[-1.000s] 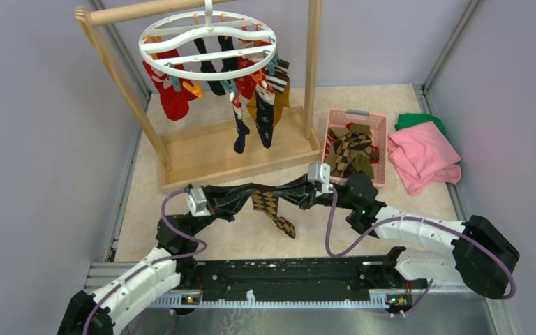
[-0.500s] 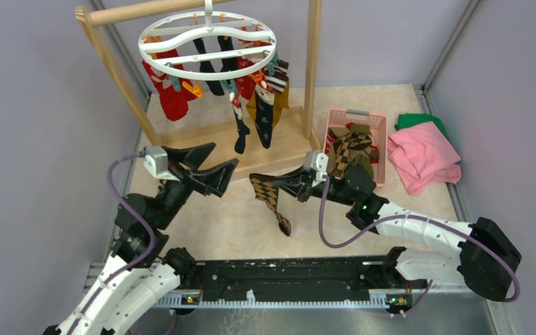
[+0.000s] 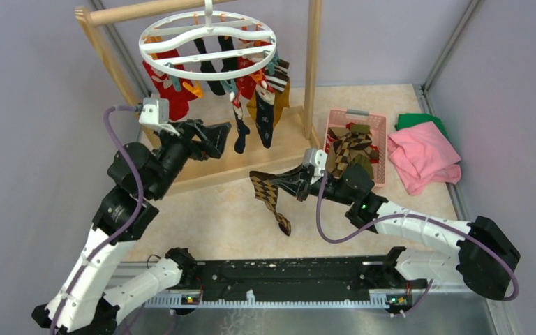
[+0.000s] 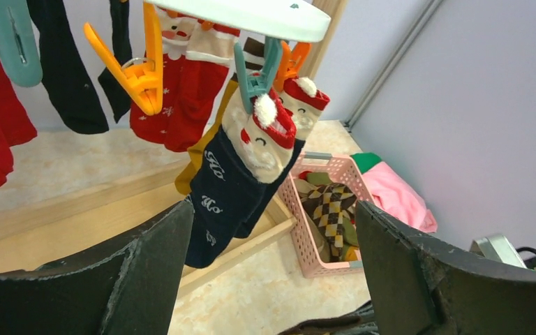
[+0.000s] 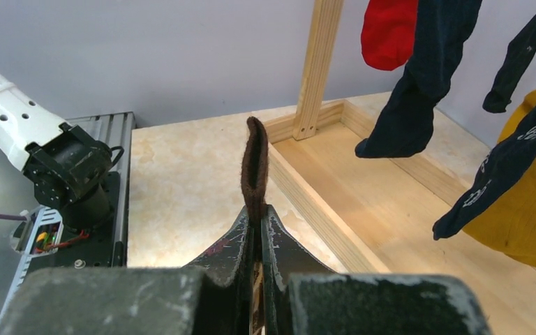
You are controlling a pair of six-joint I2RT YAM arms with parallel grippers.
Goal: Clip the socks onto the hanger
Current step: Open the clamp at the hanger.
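The white ring hanger [image 3: 144,47] hangs from the wooden rack, with red, black and navy socks [image 3: 265,118] clipped under it. My left gripper [image 3: 220,139] is open and empty, raised just below the ring's near side. In the left wrist view a navy Santa sock [image 4: 234,188] on a teal clip [image 4: 255,77] hangs ahead of the left gripper [image 4: 272,216], with a free orange clip [image 4: 136,70] to the left. My right gripper [image 3: 279,183] is shut on a brown argyle sock [image 3: 271,201], which dangles above the table. In the right wrist view the sock's brown edge [image 5: 255,167] stands up between the shut fingertips [image 5: 273,227].
A pink basket [image 3: 333,117] holding more argyle socks sits right of the rack. Pink cloth [image 3: 422,157] and green cloth [image 3: 419,120] lie at the far right. The rack's wooden base tray [image 3: 202,157] and posts [image 3: 314,63] stand behind both grippers.
My left gripper let go of the argyle sock, opened wide and rose back-left up to the hanger. The right gripper kept the sock and held it at the same height.
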